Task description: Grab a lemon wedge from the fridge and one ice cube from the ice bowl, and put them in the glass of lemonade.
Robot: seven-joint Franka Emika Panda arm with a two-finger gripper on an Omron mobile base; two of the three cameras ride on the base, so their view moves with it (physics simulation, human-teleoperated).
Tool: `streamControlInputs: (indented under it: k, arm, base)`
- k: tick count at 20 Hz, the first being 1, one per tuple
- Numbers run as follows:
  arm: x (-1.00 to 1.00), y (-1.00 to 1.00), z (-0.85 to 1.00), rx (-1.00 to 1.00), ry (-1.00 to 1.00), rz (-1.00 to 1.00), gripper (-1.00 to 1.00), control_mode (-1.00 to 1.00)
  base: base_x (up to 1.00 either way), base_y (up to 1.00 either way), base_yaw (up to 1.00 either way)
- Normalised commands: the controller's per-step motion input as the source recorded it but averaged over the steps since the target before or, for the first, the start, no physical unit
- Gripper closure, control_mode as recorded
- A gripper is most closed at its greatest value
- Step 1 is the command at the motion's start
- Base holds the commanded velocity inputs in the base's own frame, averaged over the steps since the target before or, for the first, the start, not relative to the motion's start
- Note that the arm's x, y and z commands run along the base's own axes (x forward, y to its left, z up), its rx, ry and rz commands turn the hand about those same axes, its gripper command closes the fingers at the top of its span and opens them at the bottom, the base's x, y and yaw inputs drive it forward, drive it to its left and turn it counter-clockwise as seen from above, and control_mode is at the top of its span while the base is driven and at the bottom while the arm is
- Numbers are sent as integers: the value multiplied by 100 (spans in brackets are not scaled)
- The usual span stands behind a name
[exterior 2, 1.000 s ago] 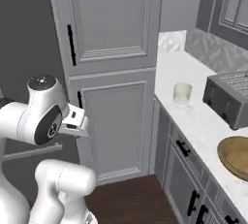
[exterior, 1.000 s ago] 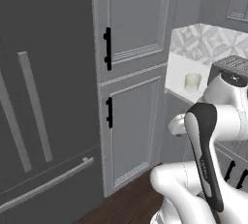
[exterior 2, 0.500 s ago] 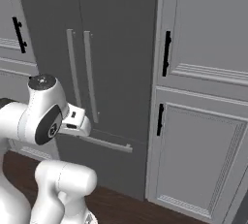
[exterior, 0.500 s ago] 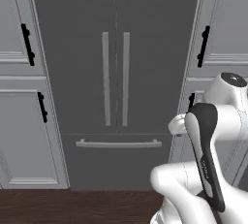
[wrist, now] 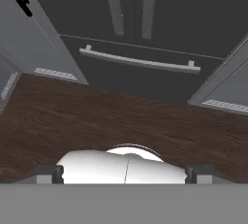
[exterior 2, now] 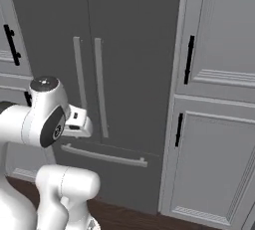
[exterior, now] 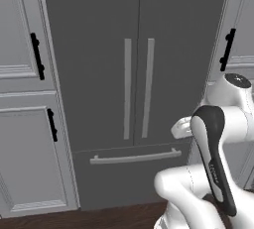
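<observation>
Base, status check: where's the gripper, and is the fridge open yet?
Gripper open, empty, pointing down at the wood floor. Fridge dead ahead, both doors and bottom drawer shut. Nothing between arm and fridge handles.

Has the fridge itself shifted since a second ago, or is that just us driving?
No. The fridge keeps its place between the grey cabinets; the whole picture has swung round together, so the base moved.

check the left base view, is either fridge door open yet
No, both doors of the fridge sit flush and shut, their two long bar handles side by side at the centre seam.
</observation>
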Motion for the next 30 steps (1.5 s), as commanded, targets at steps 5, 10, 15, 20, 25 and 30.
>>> streamControlInputs:
  k: [5,10,15,20,25,30]
  arm:
    - [0,0,0,0,0,0,-100,100]
    - [0,0,0,0,0,0,-100,100]
    - [0,0,0,0,0,0,-100,100]
    - [0,0,0,0,0,0,-100,100]
    - [0,0,0,0,0,0,-100,100]
    - [0,0,0,0,0,0,-100,100]
  base:
    - [-33,4,-32]
    - [-46,0,-1]
    - [-26,33,0]
    - [33,24,0]
    - [23,26,2]
    - [-32,1,11]
